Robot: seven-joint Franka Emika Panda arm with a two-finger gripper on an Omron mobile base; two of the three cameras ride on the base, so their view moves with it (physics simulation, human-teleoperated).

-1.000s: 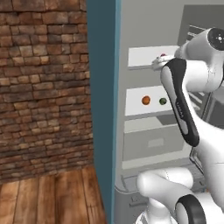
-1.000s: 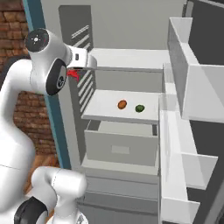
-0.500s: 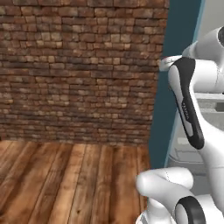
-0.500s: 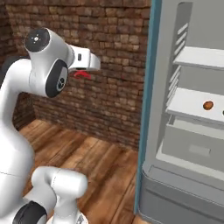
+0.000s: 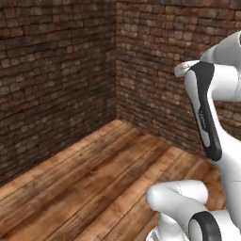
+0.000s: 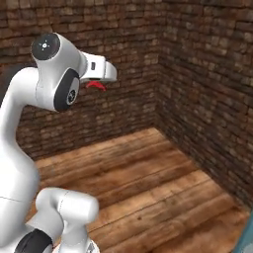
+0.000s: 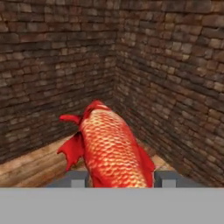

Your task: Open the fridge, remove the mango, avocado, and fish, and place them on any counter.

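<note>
Jaws clamping the glossy, scaly red-orange fish (image 7: 111,146), facing a rough brick wall (image 7: 52,65) corner over plank floor (image 5: 94,179).

2 brick walls (image 6: 197,74) hem the corner; wooden floor (image 5: 94,174) lies open.

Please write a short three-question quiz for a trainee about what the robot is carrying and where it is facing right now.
1. True or false: the gripper holds a red fish between its fingers.
2. What do the walls look like? A) white tile B) brown brick C) teal panel
3. Fill in: the floor is made of ______ planks.

Key: 1 true; 2 B; 3 wooden
</note>
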